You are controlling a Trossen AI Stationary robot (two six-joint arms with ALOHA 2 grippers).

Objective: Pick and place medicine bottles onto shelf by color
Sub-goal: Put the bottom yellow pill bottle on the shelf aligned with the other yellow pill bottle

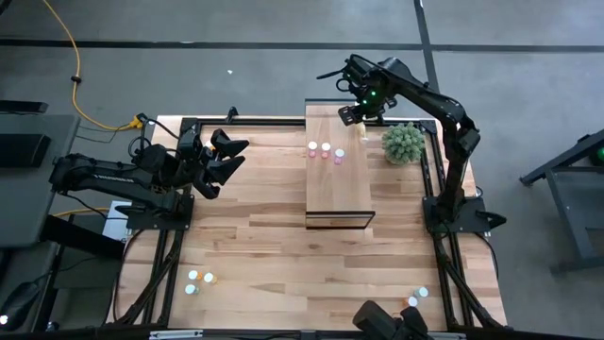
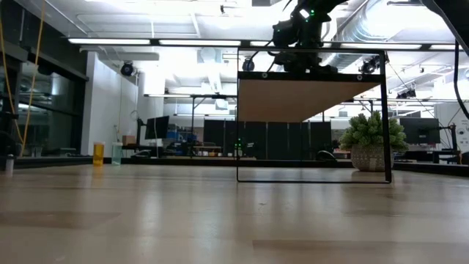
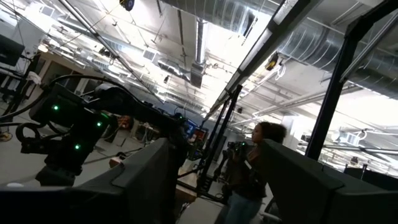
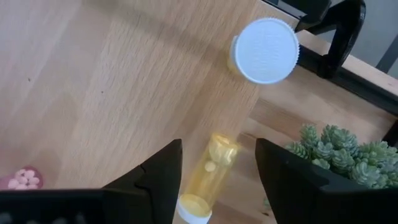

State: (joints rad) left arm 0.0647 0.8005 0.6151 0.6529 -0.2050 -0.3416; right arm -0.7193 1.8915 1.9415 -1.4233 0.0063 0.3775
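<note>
Closest to your right wrist camera, a yellow bottle (image 4: 214, 171) lies on its side between the spread fingers of the right claw (image 4: 217, 180), touching neither; nothing is pinched. Just beyond it another bottle (image 4: 264, 50) stands upright at the shelf's (image 1: 340, 189) far edge. From above you have three pink-toned bottles (image 1: 325, 151) lined up mid-shelf. Four or so bottles (image 1: 198, 280) wait along the desk's (image 1: 264, 255) near edge, so I'd judge you near halfway. Your left claw (image 1: 226, 156) hangs spread and empty, well off left.
</note>
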